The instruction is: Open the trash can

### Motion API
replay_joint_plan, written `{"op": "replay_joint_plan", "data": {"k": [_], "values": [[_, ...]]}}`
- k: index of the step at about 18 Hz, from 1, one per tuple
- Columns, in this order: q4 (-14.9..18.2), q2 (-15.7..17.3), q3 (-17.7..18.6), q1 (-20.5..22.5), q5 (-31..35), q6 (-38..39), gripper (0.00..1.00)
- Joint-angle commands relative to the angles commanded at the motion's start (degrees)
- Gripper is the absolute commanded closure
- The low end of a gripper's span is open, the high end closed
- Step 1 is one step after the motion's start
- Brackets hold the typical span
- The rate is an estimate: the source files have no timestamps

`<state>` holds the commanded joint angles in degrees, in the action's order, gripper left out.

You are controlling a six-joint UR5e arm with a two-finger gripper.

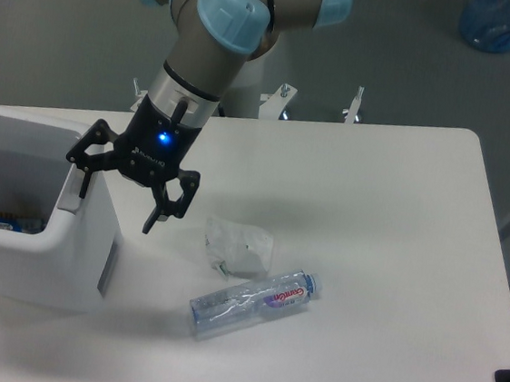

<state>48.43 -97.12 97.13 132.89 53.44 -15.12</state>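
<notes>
The trash can (pixel 40 241) is sitting at the worktop's left edge, its left side running out of frame; the flat lid is not showing, and the open cavity is revealing something blue and orange, too small to identify. The claw (pixel 116 190) is hovering with fingers spread apart, one tip hiding part of the grey tab (pixel 73 192) on the rim. A crumpled clear wrapper (pixel 238 247) is lying nearby, just above a plastic bottle (pixel 252 302). The white worktop (pixel 385 259) is standing over grey floor, a blue object (pixel 499 21) partly showing in the far corner.
</notes>
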Motion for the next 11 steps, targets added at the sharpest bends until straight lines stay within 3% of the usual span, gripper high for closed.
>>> {"op": "replay_joint_plan", "data": {"k": [3,7,11], "values": [[-0.3,-0.5,-2.2,3.5,0.1,-1.1,0.00],[-0.2,-2.1,-2.3,10.8,1.4,-13.1,0.00],[0.0,-4.7,-1.7,16.1,14.4,-27.0,0.00]]}}
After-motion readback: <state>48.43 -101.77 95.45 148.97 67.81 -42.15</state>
